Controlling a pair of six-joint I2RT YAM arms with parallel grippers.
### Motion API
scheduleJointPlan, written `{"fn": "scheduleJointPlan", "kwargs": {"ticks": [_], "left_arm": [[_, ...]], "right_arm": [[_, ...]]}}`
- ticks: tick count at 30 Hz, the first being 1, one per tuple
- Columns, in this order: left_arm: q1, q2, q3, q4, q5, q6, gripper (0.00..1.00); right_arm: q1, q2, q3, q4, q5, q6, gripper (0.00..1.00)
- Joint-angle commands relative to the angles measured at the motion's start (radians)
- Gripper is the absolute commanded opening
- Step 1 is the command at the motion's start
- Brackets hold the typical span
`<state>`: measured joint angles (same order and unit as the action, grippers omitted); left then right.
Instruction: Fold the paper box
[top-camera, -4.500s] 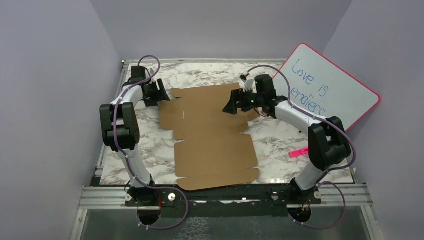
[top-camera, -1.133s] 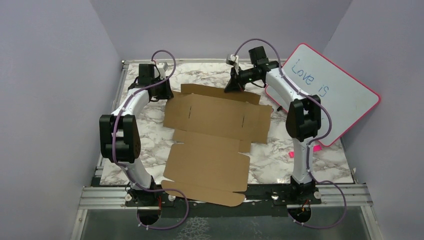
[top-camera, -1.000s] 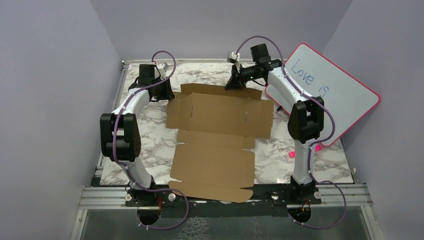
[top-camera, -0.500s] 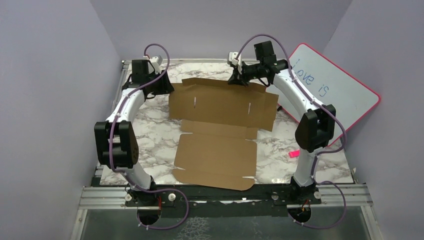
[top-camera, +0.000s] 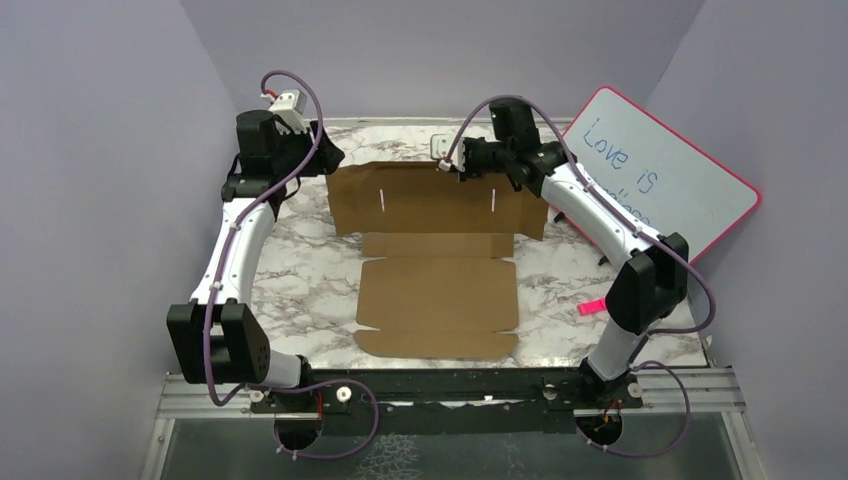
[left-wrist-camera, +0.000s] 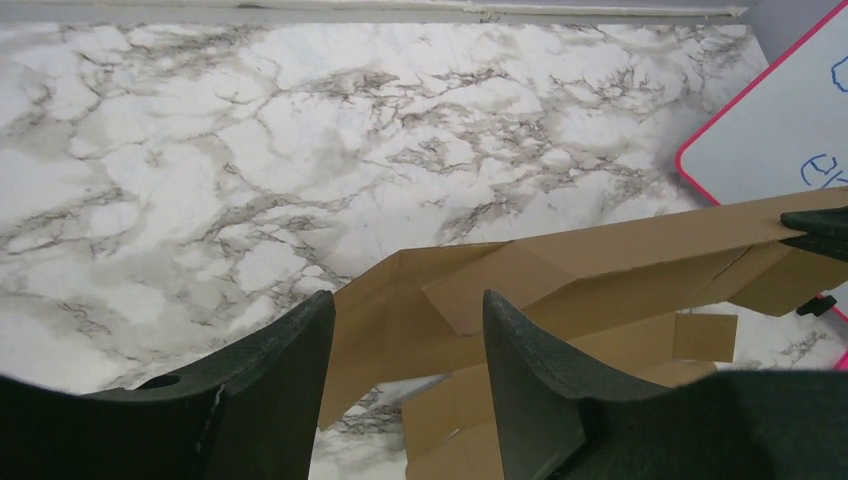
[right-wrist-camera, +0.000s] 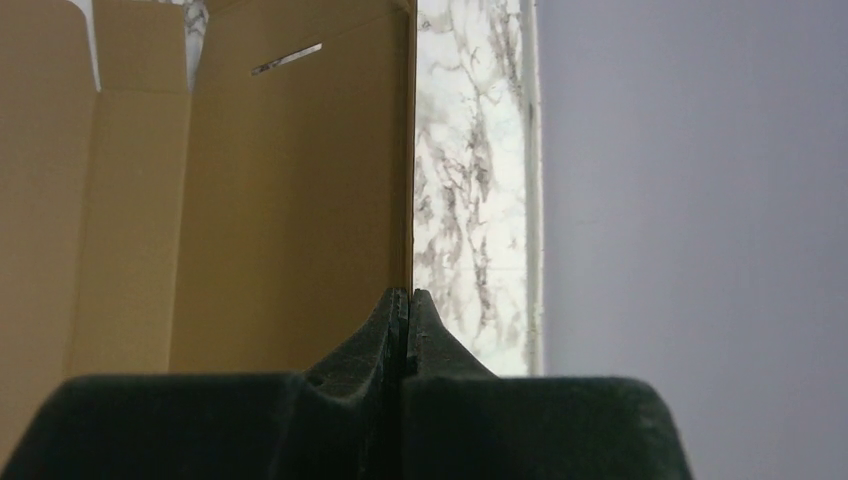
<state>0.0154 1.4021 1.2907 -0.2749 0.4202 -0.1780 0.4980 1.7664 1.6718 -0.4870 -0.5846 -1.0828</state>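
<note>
Marble table (top-camera: 290, 262): paper box (top-camera: 437, 300) rear newly upright

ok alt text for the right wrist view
The right gripper is pinched shut on the edge of the paper box, whose brown panel with one slit fills the left. A strip of marble table and a lavender wall show at right.

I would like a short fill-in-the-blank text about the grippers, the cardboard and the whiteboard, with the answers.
1. The right gripper pinches the far edge of the paper box, so its jaws are ____.
2. The left gripper holds nothing; its jaws are ____.
3. The whiteboard has a rim of ____ colour.
Missing words: shut, open, pink.
</note>
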Motion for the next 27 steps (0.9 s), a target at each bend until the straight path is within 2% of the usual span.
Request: {"fn": "scheduleJointPlan", "kwargs": {"ticks": [1,6,11,19,27], "left_arm": [[-0.014,-0.033,-0.048,0.043,0.051,-0.062,0.58],[-0.014,-0.086,-0.112,0.080,0.050,-0.107,0.58],[-0.014,-0.147,-0.203,0.071,0.050,-0.109,0.58],[-0.014,-0.229,-0.312,0.062,0.076,-0.120,0.58],[-0.014,-0.289,-0.333,0.007,0.040,-0.122,0.58]], "right_arm": [[0.044,-0.089,-0.072,0.142,0.145,-0.132,0.02],[0.088,-0.152,-0.179,0.264,0.188,-0.157,0.06],[0.156,-0.224,-0.300,0.312,0.251,-0.212,0.11],[0.204,-0.362,-0.569,0.500,0.304,-0.230,0.06],[0.208,-0.362,-0.643,0.577,0.335,-0.188,0.03]]}}
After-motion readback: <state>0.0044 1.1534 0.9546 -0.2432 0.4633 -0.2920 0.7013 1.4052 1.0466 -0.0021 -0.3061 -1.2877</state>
